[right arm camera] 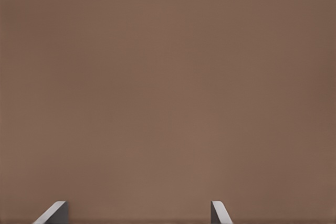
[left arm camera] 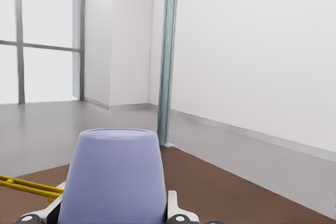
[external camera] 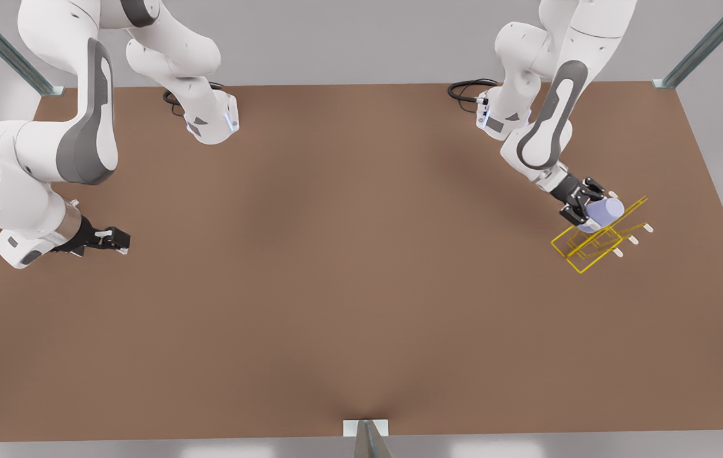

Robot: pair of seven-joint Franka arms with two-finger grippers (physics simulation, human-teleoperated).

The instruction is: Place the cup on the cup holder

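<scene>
Best slid onward gently: left gripper (external camera: 590,207) at the front view's right clamped on the small lavender-blue tapered cup (external camera: 604,213) tilted over the yellow wire-frame cup holder (external camera: 593,245), mouth kept along a white-tipped prong; right gripper (external camera: 116,240) waited, fingers (right arm camera: 52,214) spread, empty.

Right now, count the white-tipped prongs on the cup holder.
3 visible on the cup holder: tips at, on the front view's right side. The cup may hide others.
</scene>
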